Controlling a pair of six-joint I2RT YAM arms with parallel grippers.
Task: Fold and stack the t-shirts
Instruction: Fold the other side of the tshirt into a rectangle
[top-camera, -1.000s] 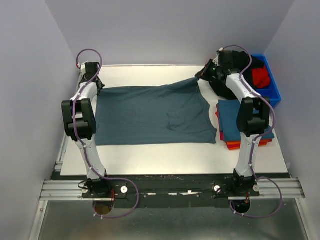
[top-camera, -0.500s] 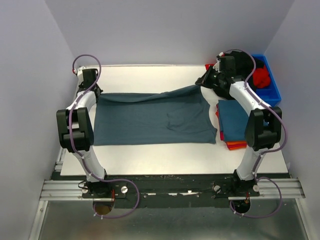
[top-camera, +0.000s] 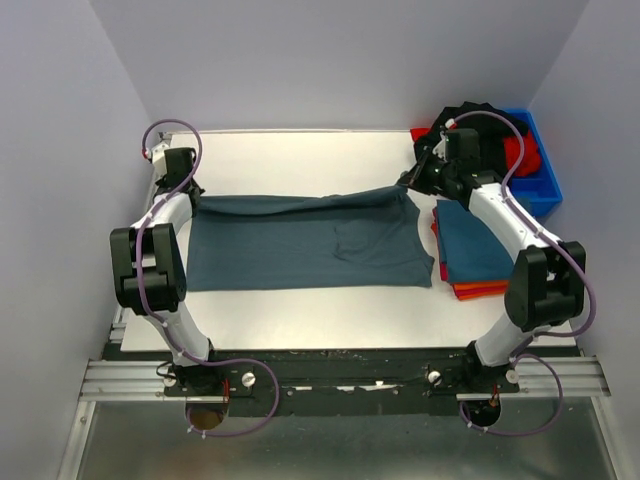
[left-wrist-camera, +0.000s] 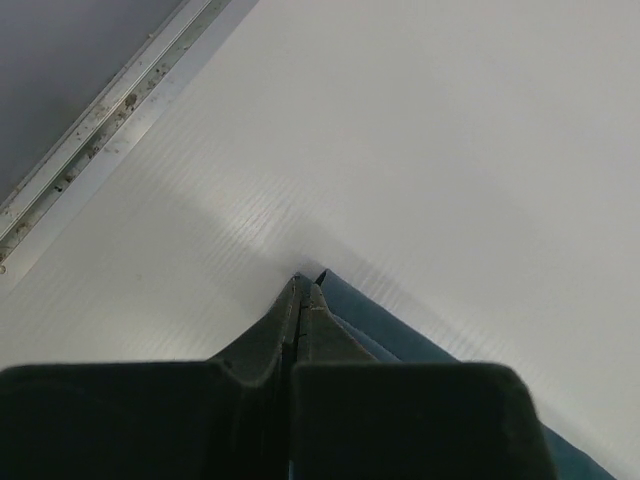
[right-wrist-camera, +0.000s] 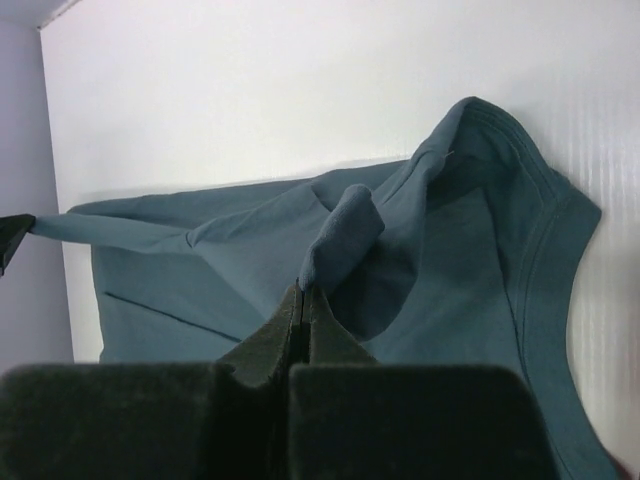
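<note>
A slate teal-blue t-shirt (top-camera: 300, 240) lies spread across the white table, its far edge lifted and drawn toward the near side. My left gripper (top-camera: 190, 198) is shut on the shirt's far left corner (left-wrist-camera: 345, 315), just above the table. My right gripper (top-camera: 410, 184) is shut on a pinch of cloth at the far right end (right-wrist-camera: 340, 240), beside the collar (right-wrist-camera: 540, 200). A stack of folded t-shirts (top-camera: 475, 255), blue on top with orange and red beneath, sits at the right. Black and red t-shirts (top-camera: 520, 150) lie heaped in the bin.
A rigid blue plastic bin (top-camera: 545, 185) stands at the back right corner, just behind the stack. The table's metal edge rail (left-wrist-camera: 110, 115) runs close to my left gripper. Bare white table (top-camera: 330, 310) lies in front of the shirt.
Both grippers have pulled the shirt's far edge toward the near side, so the shirt looks narrower front to back. The right arm has swung out to the right, and the left wrist has moved nearer.
</note>
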